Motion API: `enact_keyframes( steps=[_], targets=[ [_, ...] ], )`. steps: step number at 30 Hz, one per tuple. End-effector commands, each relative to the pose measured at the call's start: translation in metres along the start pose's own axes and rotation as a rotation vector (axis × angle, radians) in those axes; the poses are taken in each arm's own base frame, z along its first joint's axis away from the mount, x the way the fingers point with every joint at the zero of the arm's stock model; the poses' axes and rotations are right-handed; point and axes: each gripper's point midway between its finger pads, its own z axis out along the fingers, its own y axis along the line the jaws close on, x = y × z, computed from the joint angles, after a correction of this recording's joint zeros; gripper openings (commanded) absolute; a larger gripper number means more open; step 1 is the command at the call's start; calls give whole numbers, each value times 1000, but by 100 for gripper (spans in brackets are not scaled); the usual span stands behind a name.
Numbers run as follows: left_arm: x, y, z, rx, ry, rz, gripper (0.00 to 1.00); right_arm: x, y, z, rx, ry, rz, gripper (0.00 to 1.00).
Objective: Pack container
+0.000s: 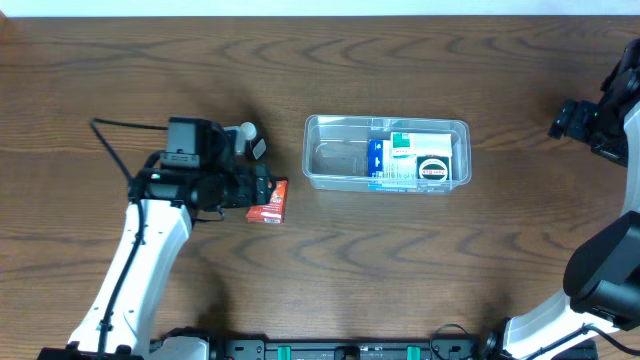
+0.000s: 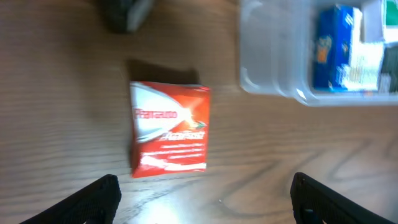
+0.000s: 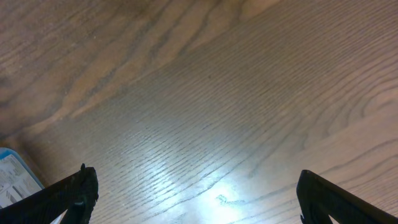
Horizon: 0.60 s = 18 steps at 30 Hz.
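Note:
The container (image 1: 340, 160) is a clear shallow tub in the middle of the table. Its right half holds a blue box (image 1: 376, 158) and white boxes (image 1: 425, 160); its left half is bare. A red box (image 1: 268, 201) lies flat on the wood to the left of the tub. In the left wrist view the red box (image 2: 169, 129) lies just ahead of my left gripper (image 2: 205, 202), which is open with only table between its fingers (image 2: 93, 200). The container (image 2: 273, 62) shows at the upper right there. My right gripper (image 3: 205, 196) is open over bare wood at the far right.
A small bottle with a white cap (image 1: 246, 131) stands behind my left gripper (image 1: 262, 186), and a dark blurred object (image 2: 127, 14) sits beyond the red box. My right arm (image 1: 590, 125) hangs near the table's right edge.

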Motion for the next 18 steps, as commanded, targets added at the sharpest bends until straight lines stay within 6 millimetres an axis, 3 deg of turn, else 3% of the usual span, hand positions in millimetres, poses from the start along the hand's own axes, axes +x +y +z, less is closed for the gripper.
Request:
enact_keyframes(
  steps=[1, 10, 18],
  targets=[
    [0, -6, 3, -55, 4, 95, 88, -5, -4, -4, 5, -18, -4, 99],
    [-4, 15, 4, -363, -75, -1, 88, -5, -4, -4, 5, -18, -4, 99],
    [-1, 22, 22, -396, -29, 3, 89, -5, -4, -4, 5, -18, -4, 99]
  ],
)
